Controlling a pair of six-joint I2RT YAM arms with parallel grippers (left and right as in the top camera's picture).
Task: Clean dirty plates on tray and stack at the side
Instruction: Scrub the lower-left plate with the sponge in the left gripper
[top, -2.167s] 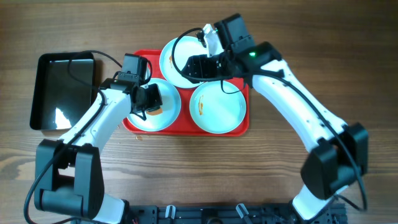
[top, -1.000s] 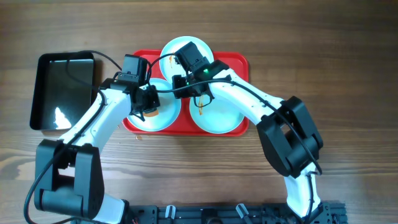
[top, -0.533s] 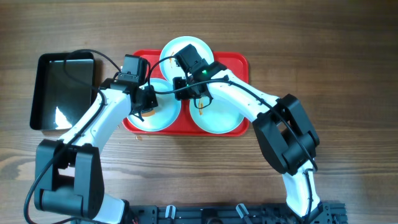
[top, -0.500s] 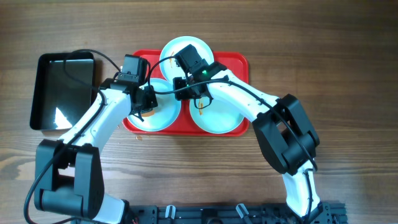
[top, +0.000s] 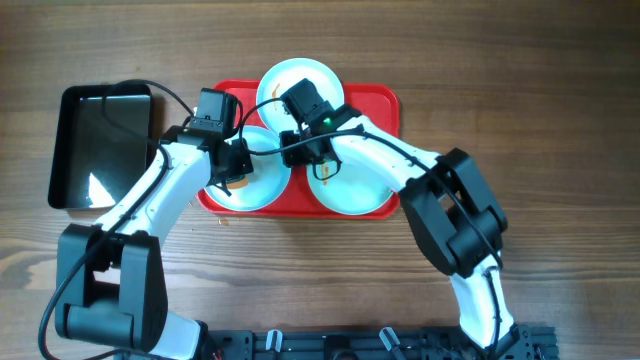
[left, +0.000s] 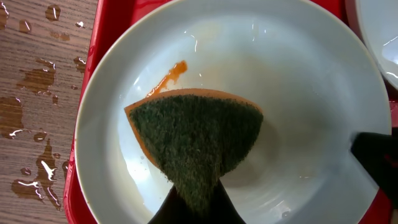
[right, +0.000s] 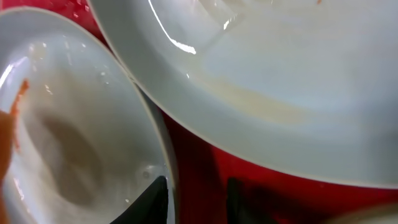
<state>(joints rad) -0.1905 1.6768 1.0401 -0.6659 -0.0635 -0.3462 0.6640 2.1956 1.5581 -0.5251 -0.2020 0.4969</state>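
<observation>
The right fingers, half spread, have swung from the tray's 1 o'clock to straddle the 8 o'clock plate's rim, likely steadying it while left fingers pinch a sponge beside its smear.

Right claw swung from tray back edge down between left plate and back plate; left claw slid sponge slightly left.

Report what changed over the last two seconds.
The right arm swung left and folded in; the right gripper now straddles the left plate's rim, jaws open. The left gripper kept the sponge clamped in that plate, barely shifting. The back plate, right plate and red tray stayed put.
</observation>
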